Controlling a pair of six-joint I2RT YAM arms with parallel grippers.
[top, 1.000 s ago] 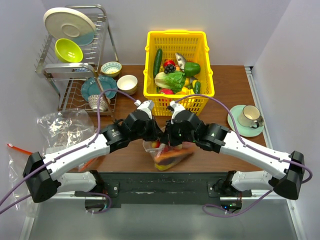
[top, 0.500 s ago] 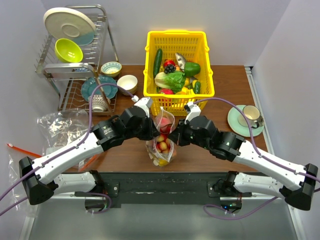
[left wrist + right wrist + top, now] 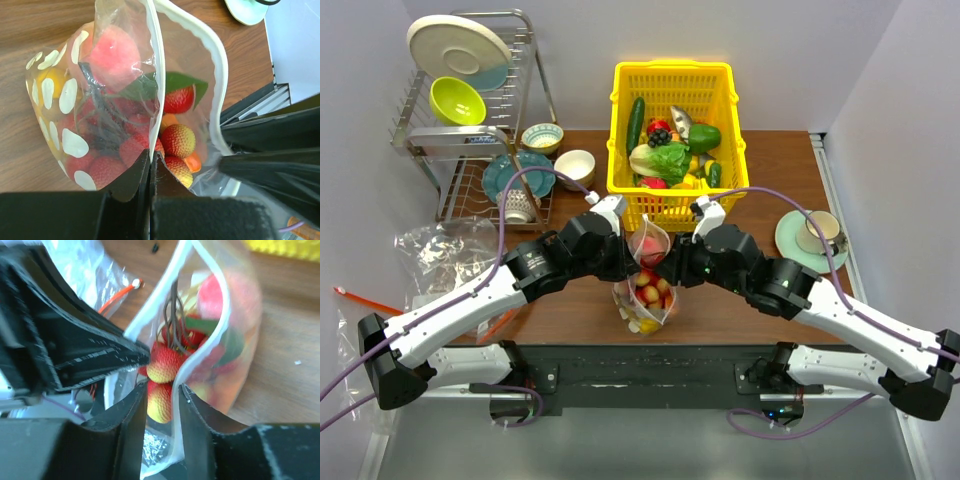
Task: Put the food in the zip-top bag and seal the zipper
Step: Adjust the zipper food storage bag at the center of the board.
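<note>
The dotted zip-top bag point(image 3: 646, 285) hangs upright between both grippers, mouth open. In the left wrist view the bag point(image 3: 65, 95) holds a pink peach point(image 3: 112, 55), a red-yellow berry cluster point(image 3: 177, 141), a green leaf and an orange piece. My left gripper point(image 3: 151, 156) is shut on one side of the whitish zipper point(image 3: 220, 75); it shows in the top view point(image 3: 626, 262). My right gripper point(image 3: 161, 387) is open, with the other zipper side point(image 3: 176, 377) between its jaws, against the right finger; it shows in the top view point(image 3: 674, 270).
A yellow basket point(image 3: 730, 120) of toy vegetables stands behind the bag. A dish rack point(image 3: 470, 130) with plates and bowls is at the back left. Crumpled clear bags point(image 3: 445, 250) and a red-orange strip point(image 3: 360, 298) lie left. A cup on a saucer point(image 3: 815, 238) sits right.
The bag went from slumped on the table to hanging upright with its mouth open. My right gripper let go, drew back right, then came in around the mouth edge.
</note>
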